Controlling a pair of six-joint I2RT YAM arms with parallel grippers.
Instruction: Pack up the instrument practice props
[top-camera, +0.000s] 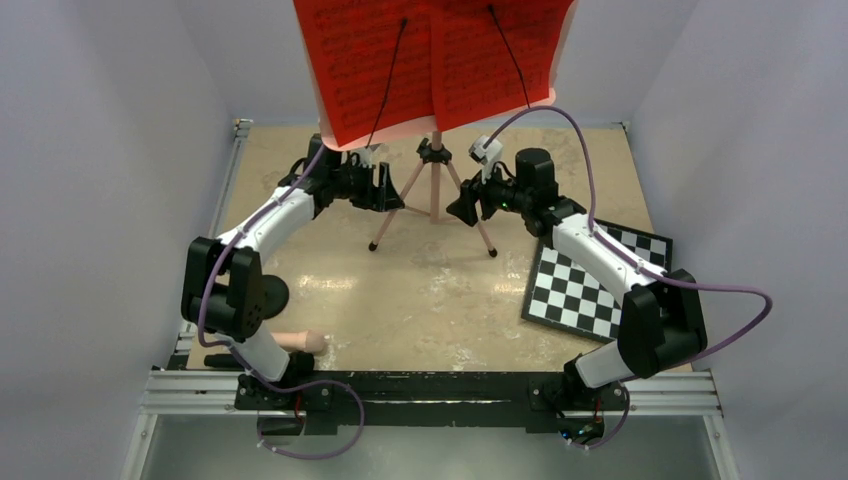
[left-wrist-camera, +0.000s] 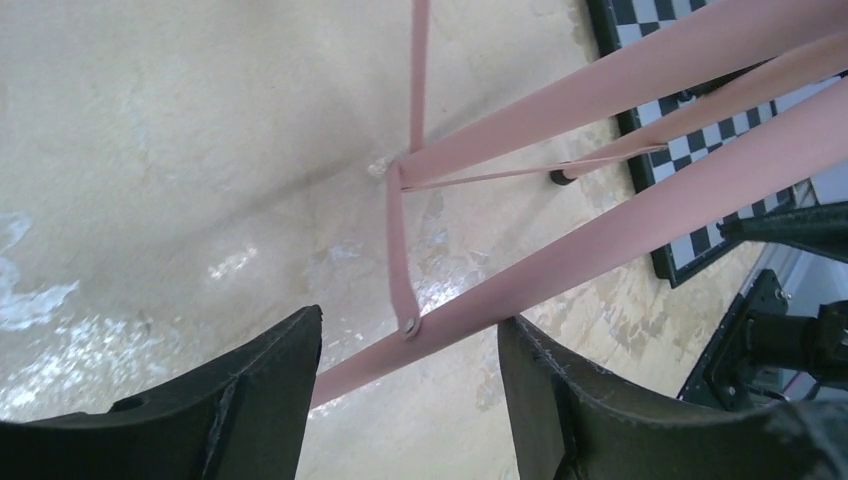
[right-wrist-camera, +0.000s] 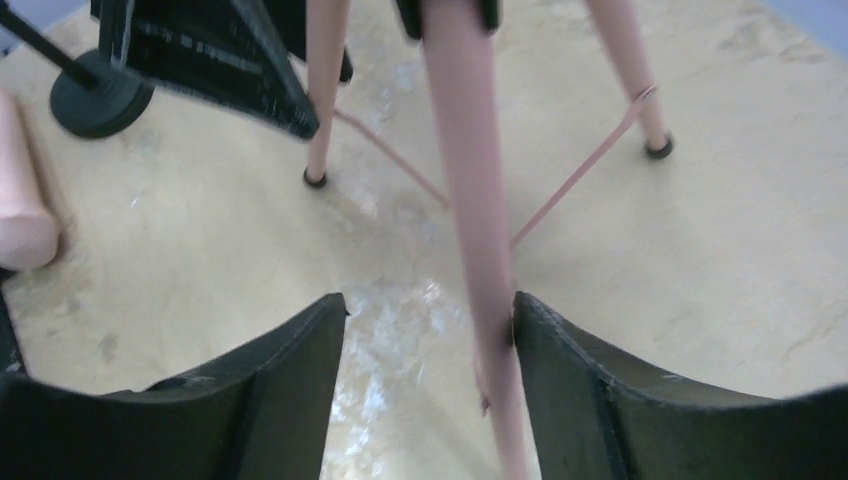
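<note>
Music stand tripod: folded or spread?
Spread. The music stand is upright, its legs splayed, feet apart on the table; braces extended.

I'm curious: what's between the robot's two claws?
The pink music stand, pole and tripod legs, stands between left gripper and right gripper; the top view shows it.

The left claw (left-wrist-camera: 410, 335) stands spread, a slanting leg of the pink music stand (left-wrist-camera: 620, 225) passing between its fingers ungripped. Thin pink braces join the legs above the beige tabletop (left-wrist-camera: 180, 150). To the right of them lies a checkerboard (left-wrist-camera: 700, 255).
</note>
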